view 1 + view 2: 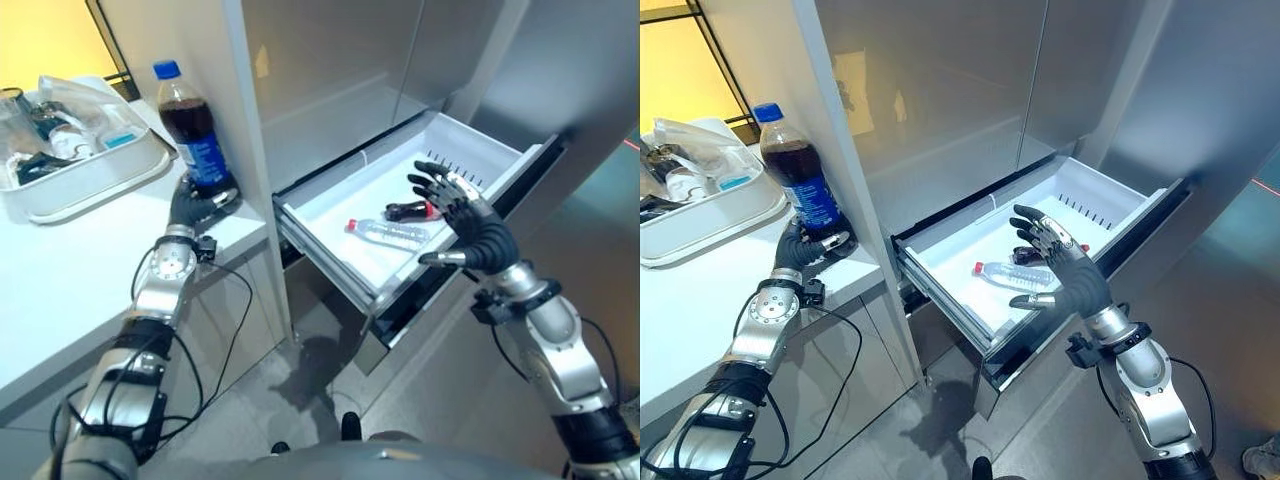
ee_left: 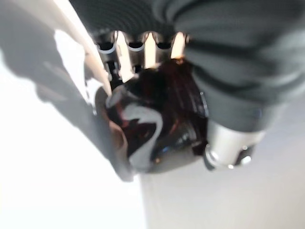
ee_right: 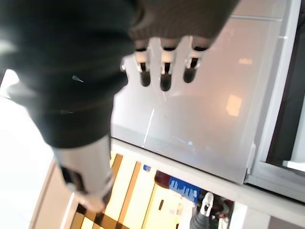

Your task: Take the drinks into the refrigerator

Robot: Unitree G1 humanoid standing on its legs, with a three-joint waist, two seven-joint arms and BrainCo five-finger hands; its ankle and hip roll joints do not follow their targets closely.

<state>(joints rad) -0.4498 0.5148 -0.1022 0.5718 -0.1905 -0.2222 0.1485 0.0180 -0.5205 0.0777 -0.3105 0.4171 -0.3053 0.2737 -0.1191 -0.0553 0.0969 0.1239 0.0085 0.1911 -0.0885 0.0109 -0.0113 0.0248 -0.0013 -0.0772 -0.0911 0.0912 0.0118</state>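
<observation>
A large cola bottle [image 1: 194, 128] with a blue cap and blue label stands upright on the white counter's right end, next to the refrigerator's side wall. My left hand [image 1: 192, 205] is curled round its base; the left wrist view has the dark bottle bottom [image 2: 157, 119] between my fingers. The white refrigerator drawer [image 1: 330, 205] is pulled out. Inside it lie a clear water bottle [image 1: 390, 233] and a small cola bottle [image 1: 412, 210]. My right hand [image 1: 470, 222] hovers open over the drawer's right part, fingers spread, holding nothing.
A white tray [image 1: 95, 175] with bags and small items sits at the counter's back left. The counter [image 1: 60, 280] reaches to the refrigerator wall [image 1: 245, 120]. The drawer's dark front panel [image 1: 450, 270] sticks out toward me over the grey floor.
</observation>
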